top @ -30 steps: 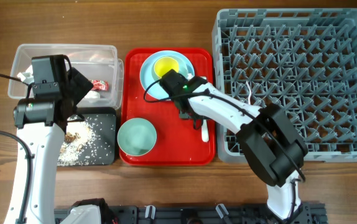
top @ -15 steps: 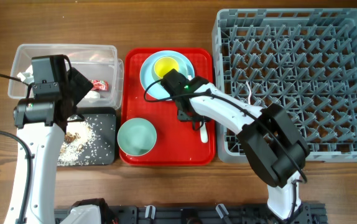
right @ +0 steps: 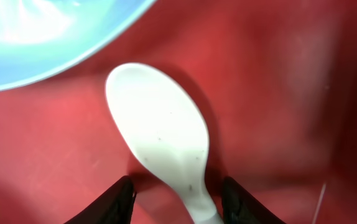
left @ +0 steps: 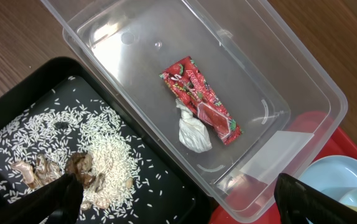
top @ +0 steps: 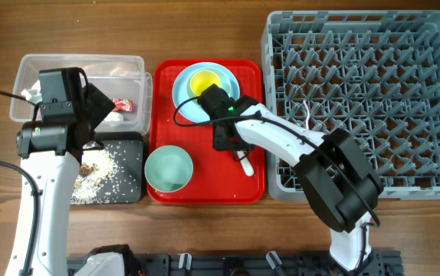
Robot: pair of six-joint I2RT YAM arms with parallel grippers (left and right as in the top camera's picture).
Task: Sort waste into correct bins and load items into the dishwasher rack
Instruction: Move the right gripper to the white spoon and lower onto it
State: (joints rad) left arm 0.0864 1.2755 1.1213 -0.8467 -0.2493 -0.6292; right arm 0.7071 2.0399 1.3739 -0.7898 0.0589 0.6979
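The white spoon [right: 163, 130] lies on the red tray [right: 278, 93], bowl end toward the light blue plate [right: 41, 37]. My right gripper [right: 178, 199] straddles the spoon's neck, open, with a gap on each side. Seen from overhead, my right gripper [top: 226, 136] is just below the plate [top: 183, 96], which holds the yellow cup [top: 205, 80]. The spoon's handle [top: 244, 165] pokes out beneath it. My left gripper [left: 181, 202] hangs open and empty over the clear tub [left: 135, 37], where the red wrapper [left: 200, 99] and white tissue [left: 193, 132] lie. Rice scraps [left: 97, 155] cover the black tray [left: 166, 186].
The mint green bowl [top: 168, 169] stands on the red tray [top: 205, 184], front left. The grey dishwasher rack [top: 366, 100] fills the right side, with a thin white utensil [top: 310, 115] near its left edge. The bins sit left of the tray.
My right gripper has narrowed around the spoon and shifted slightly left, and the spoon handle has moved a little with it. The left arm has not moved.
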